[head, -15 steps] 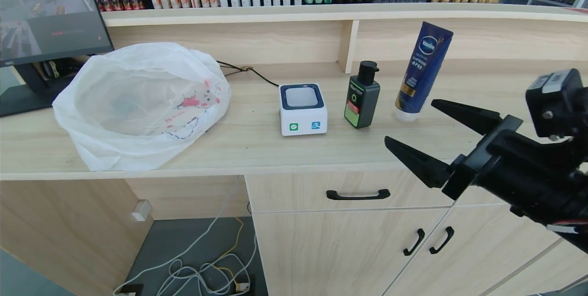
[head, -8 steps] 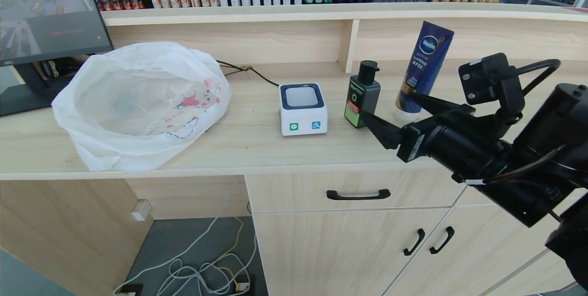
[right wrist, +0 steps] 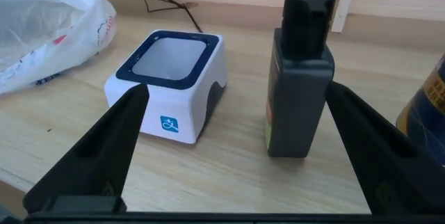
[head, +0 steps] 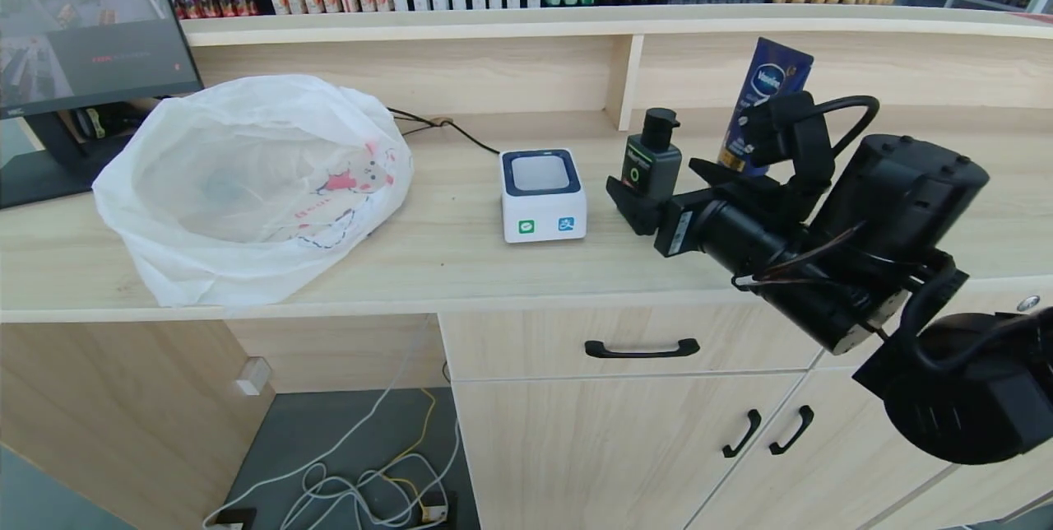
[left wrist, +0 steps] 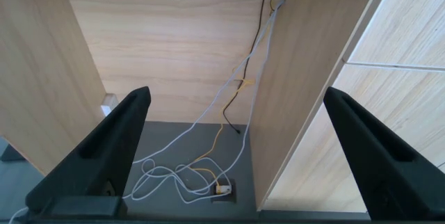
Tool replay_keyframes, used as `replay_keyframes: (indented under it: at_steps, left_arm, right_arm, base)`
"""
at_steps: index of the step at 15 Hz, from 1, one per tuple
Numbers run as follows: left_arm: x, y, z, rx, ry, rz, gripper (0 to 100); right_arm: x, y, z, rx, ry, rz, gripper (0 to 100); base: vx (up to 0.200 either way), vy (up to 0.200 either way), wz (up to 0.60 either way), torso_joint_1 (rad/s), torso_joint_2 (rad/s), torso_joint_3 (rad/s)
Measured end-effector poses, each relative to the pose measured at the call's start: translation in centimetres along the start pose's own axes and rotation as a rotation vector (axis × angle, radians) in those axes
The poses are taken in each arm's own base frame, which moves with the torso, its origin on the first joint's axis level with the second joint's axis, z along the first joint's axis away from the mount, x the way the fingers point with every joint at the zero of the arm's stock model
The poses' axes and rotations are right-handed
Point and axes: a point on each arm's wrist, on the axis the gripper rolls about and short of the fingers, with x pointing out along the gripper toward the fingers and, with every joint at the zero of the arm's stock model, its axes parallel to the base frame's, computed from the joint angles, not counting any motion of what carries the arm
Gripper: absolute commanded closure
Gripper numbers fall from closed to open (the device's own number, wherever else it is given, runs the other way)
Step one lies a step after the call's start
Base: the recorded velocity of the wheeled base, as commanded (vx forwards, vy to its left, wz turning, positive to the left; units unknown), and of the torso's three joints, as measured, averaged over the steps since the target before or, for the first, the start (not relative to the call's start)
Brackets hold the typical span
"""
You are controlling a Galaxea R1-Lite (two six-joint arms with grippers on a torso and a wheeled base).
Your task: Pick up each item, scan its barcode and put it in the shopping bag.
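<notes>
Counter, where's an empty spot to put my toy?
Bare counter lies between the shopping bag and the scanner, and along the front edge before the scanner. Right of it is crowded: pump bottle, blue tube and the open right claw.

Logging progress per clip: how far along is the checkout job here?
Done: nothing visible; the white plastic shopping bag looks empty. In hand: the open right gripper flanks the dark green pump bottle standing on the wooden counter, not yet gripping. Left: scan it on the white box scanner, bag it, then the blue tube.
</notes>
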Motion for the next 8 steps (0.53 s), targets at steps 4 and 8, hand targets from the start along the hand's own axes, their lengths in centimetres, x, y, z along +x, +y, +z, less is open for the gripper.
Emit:
replay_keyframes:
  at_steps: [4, 8]
  left_arm:
    - [0.0, 0.0, 0.0, 0.000, 0.000, 0.000, 0]
    - [0.0, 0.0, 0.0, 0.000, 0.000, 0.000, 0]
  right_arm:
    - [1.9, -0.5, -0.8, 0.002, 0.002, -0.089, 0]
    - [3.3, -1.6, -1.4, -0.003, 0.003, -0.122, 0]
  base:
    - [0.000, 0.000, 0.00, 0.000, 0.00, 0.000]
    - [0.000, 0.000, 0.00, 0.000, 0.00, 0.000]
